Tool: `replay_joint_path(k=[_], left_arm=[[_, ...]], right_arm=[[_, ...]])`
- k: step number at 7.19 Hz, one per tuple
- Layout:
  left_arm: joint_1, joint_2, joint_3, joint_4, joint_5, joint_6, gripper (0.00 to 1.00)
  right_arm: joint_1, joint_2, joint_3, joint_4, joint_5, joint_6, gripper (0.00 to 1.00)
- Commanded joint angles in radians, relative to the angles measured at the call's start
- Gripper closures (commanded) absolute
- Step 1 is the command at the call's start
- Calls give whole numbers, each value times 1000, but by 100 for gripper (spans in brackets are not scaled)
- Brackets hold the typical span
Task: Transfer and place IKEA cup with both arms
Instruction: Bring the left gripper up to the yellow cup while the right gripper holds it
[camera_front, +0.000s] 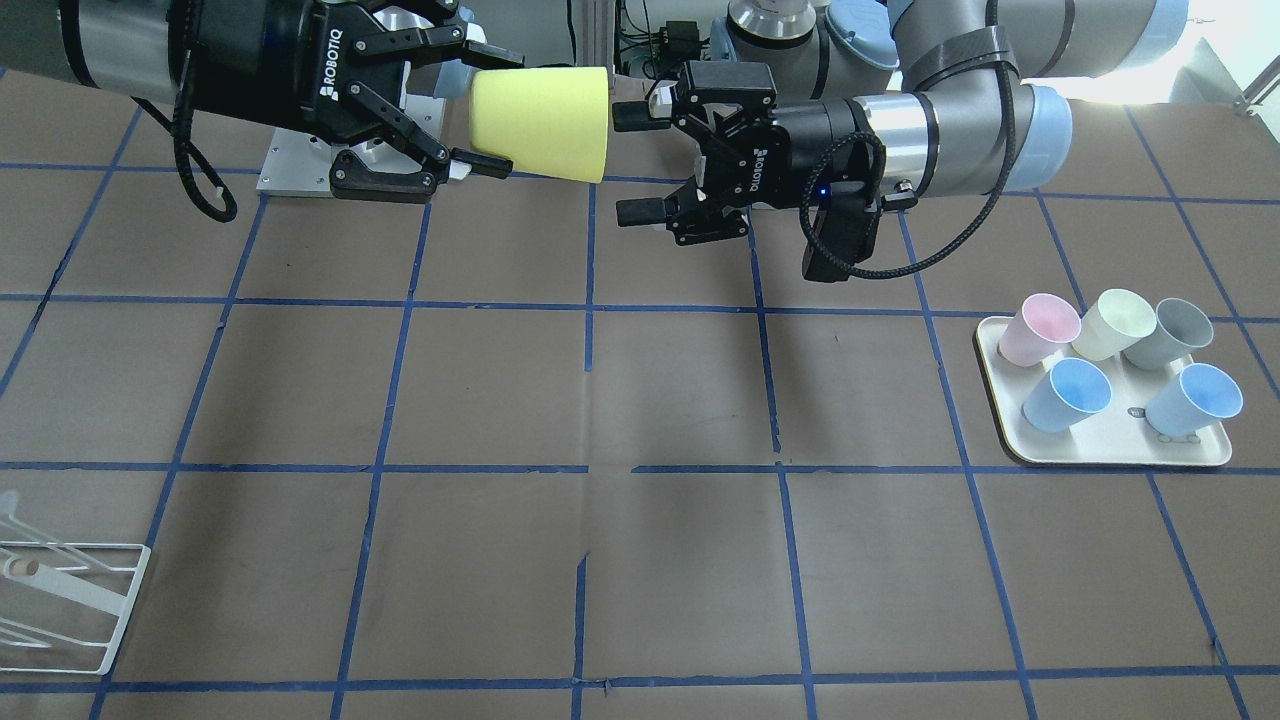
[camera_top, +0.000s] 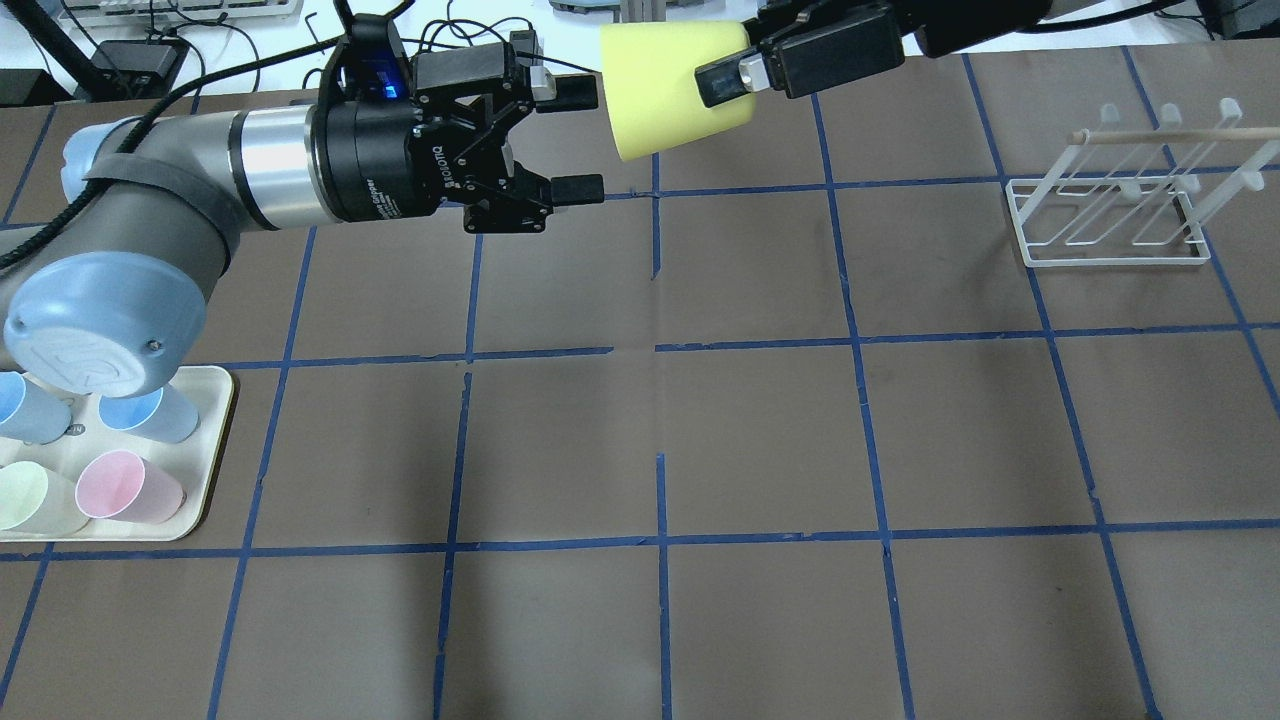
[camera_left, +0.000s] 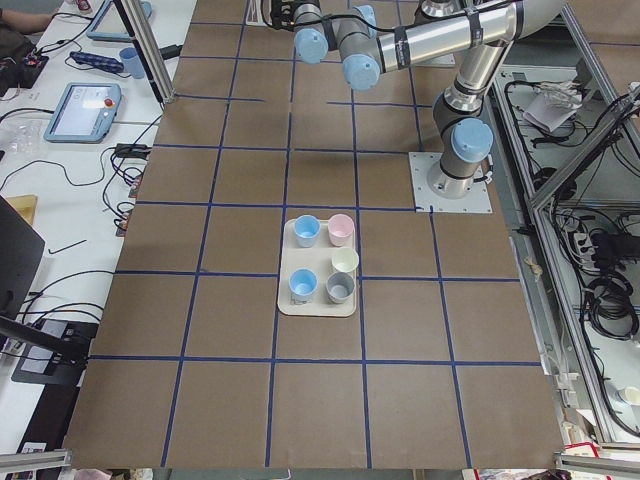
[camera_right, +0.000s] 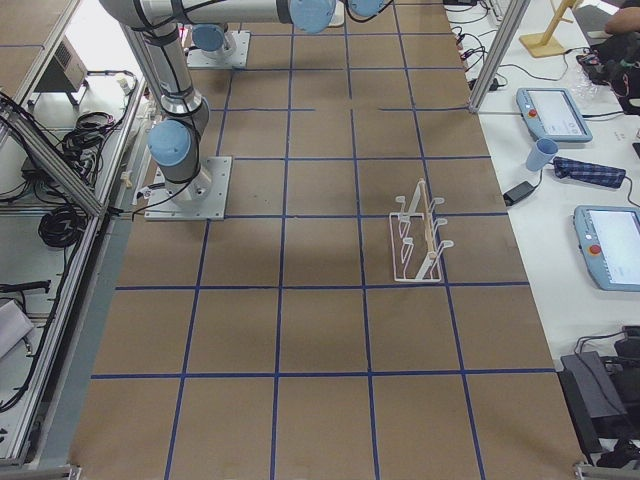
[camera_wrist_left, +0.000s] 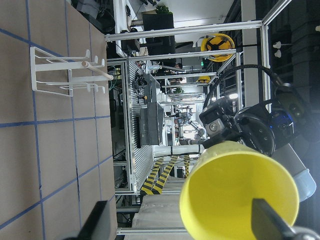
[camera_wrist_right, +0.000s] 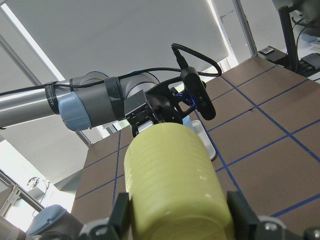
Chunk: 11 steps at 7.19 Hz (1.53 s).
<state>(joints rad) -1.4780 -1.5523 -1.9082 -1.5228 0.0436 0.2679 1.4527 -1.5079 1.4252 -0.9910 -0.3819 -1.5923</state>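
Left wrist-mounted view shows me the IKEA cup (camera_wrist_left: 240, 195) mouth-on, its hollow facing the camera, which the overhead view hides. My right end effector (camera_front: 488, 108) clamps the narrow base, holding the cup sideways above the surface (camera_front: 640, 400). The left end effector (camera_front: 633, 163) is spread wide just beside the rim, not touching.

cup (camera_front: 545, 122) base: swallowed between the right gripper's (camera_front: 492, 108) jaws, front view.
right gripper overhead: body chopped off by the top edge.
tray (camera_top: 215, 450): slips off the left edge overhead, and the left arm's (camera_top: 150, 200) elbow partly covers two blue cups (camera_top: 150, 418).
rack (camera_front: 75, 600): front view catches only a corner.
side views: both grippers and the cup lost past the top edge.
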Motion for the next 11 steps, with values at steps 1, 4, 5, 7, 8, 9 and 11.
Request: replay_joint_path(k=[1, 4, 5, 7, 8, 9, 11], left_arm=[[-11, -8, -8, 0, -77, -21, 0], [-53, -25, -9, 3, -90, -19, 1], [-54, -29, -9, 6, -90, -19, 3], [-58, -29, -6, 7, -91, -19, 23], [-58, -29, -6, 7, -91, -19, 32], [-58, -31, -3, 9, -93, -19, 36], [-58, -45, 2, 32, -94, -18, 37]], right_arm=[[0, 0, 1, 0, 2, 0, 84], [0, 2, 0, -2, 5, 0, 83], [0, 0, 0, 0, 3, 0, 83], [0, 0, 0, 0, 5, 0, 83], [0, 0, 0, 0, 3, 2, 82], [0, 0, 0, 0, 3, 3, 80], [0, 0, 0, 0, 3, 9, 80]])
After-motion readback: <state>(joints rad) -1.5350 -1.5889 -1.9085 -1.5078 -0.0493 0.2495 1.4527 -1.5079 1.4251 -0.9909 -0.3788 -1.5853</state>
